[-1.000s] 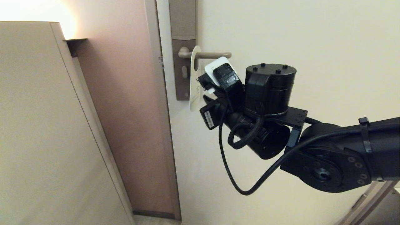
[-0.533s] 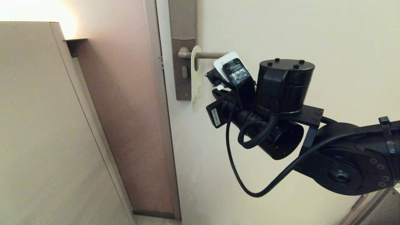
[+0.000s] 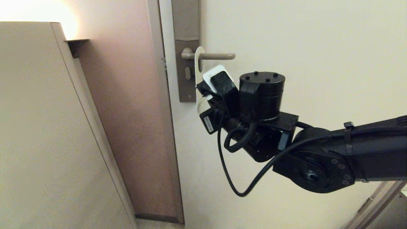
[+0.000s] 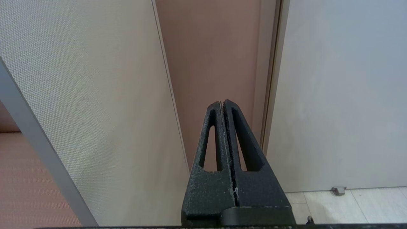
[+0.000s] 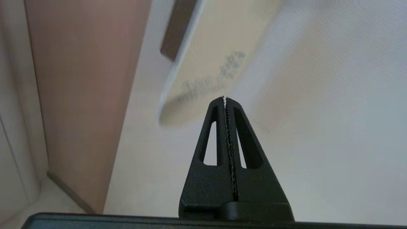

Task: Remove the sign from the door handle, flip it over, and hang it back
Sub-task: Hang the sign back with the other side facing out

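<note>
The sign [image 3: 199,65] hangs on the door handle [image 3: 210,56], its oval hole threaded over the lever close to the lock plate [image 3: 186,51]. It shows a pale cream face edge-on in the head view, and its rounded lower end drops behind the right arm's wrist. In the right wrist view the sign [image 5: 203,73] is a blurred pale card with grey lettering, just past the tips of the right gripper [image 5: 225,99] at about 11 o'clock. That gripper's 2 fingers [image 5: 216,127] are pressed together with nothing between them, so it grips nothing. In the head view the right wrist sits at about 5 o'clock from the handle. The left gripper [image 4: 222,103] also has its fingers closed on nothing and points toward the brown panel beside the door frame [image 4: 270,95].
</note>
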Robot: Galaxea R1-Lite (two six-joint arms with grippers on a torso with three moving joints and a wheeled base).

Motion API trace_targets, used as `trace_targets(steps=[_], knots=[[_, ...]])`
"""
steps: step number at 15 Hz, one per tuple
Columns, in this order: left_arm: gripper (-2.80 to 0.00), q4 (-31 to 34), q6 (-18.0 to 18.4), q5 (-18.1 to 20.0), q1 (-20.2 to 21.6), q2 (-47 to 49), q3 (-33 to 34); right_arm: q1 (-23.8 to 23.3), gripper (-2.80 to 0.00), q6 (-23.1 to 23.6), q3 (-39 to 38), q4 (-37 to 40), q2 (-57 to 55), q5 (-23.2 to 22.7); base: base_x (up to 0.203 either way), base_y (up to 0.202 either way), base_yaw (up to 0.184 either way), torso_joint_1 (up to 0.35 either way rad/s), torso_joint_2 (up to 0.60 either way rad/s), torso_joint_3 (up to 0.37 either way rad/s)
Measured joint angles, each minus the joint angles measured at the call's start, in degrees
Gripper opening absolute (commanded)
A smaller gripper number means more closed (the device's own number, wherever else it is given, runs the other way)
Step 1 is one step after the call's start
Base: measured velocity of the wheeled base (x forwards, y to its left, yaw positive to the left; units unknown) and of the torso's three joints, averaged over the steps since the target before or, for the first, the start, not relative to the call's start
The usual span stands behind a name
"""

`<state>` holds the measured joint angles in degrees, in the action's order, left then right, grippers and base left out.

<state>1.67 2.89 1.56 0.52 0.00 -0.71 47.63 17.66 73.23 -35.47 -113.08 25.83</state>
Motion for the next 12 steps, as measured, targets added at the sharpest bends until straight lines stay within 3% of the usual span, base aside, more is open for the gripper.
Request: trace_targets(steps=[12], knots=[[-2.8,0.0,-0.01,0.0,-0.01,0.0,0.0,-0.85,-2.8,-0.1,21.59,-0.29,-15.49,0.13,0.0,0.0,0.0,0.0,0.0,0.0]])
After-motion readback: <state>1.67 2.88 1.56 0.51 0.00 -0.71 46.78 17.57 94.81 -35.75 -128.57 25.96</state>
